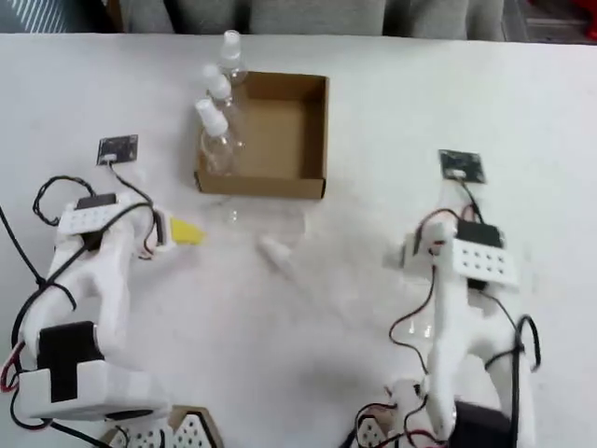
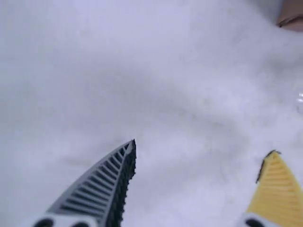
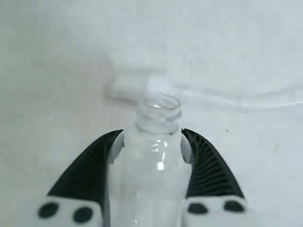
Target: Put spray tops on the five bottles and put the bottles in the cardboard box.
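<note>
Capless bottle [image 3: 154, 165] gripped in right pincer [image 3: 152, 134], spray top [image 3: 130, 85] beyond

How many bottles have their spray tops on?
3. They stand in a row along the box's left side: the far bottle, the middle bottle, the near bottle. The open bottle in the right end effector has none. More may be hidden.

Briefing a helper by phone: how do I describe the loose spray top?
Find the cardboard box in the middle of the table. Just in front of its near wall lies the spray top. Unlike the tops on the three bottles at the box's left side, it lies flat with its tube bare.
</note>
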`<action>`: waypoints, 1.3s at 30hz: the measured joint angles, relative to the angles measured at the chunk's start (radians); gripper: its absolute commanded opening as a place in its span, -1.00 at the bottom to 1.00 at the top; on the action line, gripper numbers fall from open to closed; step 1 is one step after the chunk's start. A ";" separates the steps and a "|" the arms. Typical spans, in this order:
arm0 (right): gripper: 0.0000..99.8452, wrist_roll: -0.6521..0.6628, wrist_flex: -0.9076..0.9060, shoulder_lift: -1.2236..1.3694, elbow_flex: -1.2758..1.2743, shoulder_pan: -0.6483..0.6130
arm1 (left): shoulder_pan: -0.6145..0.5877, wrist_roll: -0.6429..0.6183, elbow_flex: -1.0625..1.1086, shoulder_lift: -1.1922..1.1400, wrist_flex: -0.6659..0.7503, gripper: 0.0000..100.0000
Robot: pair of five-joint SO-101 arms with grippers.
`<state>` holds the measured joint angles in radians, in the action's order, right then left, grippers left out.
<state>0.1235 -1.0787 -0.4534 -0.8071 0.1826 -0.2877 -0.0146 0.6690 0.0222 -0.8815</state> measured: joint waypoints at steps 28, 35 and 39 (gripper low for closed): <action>-0.96 0.411 0.038 -0.143 -0.046 0.689 | 1.135 -0.663 0.181 0.224 0.511 -0.21; -0.96 0.413 0.038 -0.143 -0.046 0.689 | 1.157 -0.822 0.028 -0.104 0.609 -0.21; -0.96 0.413 0.038 -0.143 -0.046 0.689 | 1.157 -0.901 -0.041 -0.167 0.609 -0.21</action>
<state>0.5363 -1.0403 -0.5961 -0.8531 0.8715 0.8692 -0.9152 0.6276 -0.1450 -0.2723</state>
